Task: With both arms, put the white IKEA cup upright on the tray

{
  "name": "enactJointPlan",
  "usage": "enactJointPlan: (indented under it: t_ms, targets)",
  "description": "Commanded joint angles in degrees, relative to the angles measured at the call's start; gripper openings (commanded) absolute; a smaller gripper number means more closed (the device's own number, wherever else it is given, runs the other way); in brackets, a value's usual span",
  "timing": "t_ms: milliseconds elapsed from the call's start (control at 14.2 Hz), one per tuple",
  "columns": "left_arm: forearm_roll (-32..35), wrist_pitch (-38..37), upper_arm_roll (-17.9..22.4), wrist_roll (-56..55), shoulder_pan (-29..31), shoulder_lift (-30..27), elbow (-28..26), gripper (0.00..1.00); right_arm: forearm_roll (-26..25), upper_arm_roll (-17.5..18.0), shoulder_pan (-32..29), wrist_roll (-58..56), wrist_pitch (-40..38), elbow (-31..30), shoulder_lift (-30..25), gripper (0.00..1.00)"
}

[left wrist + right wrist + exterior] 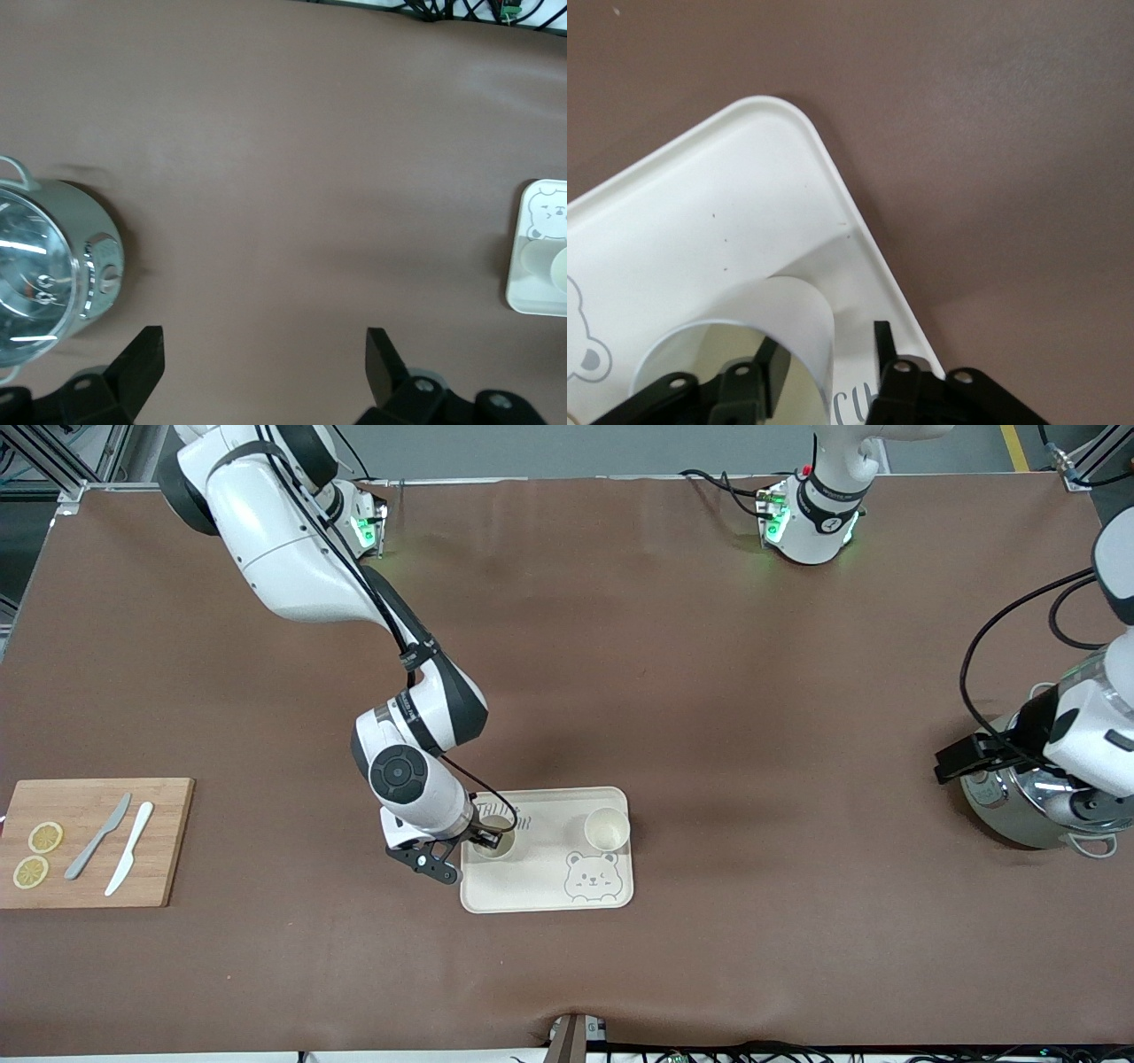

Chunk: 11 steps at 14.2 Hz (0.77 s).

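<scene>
The cream tray [532,886] with the bear drawing lies mid-table. A white cup [493,845] stands upright on it at the right arm's end, over the lettering. A second white cup [607,830] stands upright at the tray's other end. My right gripper [487,837] is open astride the first cup's wall [788,310]. One finger is inside the cup and the other is outside, apart from the wall, above the tray [700,230]. My left gripper [952,762] moves open and empty above bare table [263,335].
A steel pot [1028,806] with a glass lid stands at the left arm's end, beside the left gripper, and shows in the left wrist view [44,274]. A wooden cutting board [168,850] with two knives and lemon slices lies at the right arm's end.
</scene>
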Motion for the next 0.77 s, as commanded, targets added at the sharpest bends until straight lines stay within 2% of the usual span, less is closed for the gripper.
enactJointPlan:
  t_ms: [0, 141, 492, 703]
  targets:
    - [1.1, -0.4, -0.2, 3.9, 0.5, -2.1, -1.3, 1.00, -2.2, -0.3, -0.4, 0.5, -2.5, 1.1, -2.2, 1.00]
    - [1.1, -0.5, 0.8, 4.0, 0.6, -3.2, -1.3, 1.00, -3.1, -0.3, -0.5, 0.2, -7.7, 1.1, -5.2, 1.00]
    - [0.1, -3.8, 0.4, 4.4, 2.5, -6.4, -0.9, 1.00, -2.9, -0.2, -1.9, -6.3, -17.6, 0.7, -15.2, 1.00]
    - [0.0, -4.7, 0.2, 5.7, 2.4, -6.9, -0.9, 1.00, -2.7, -0.2, -2.6, -10.2, -27.1, 0.6, -22.0, 1.00]
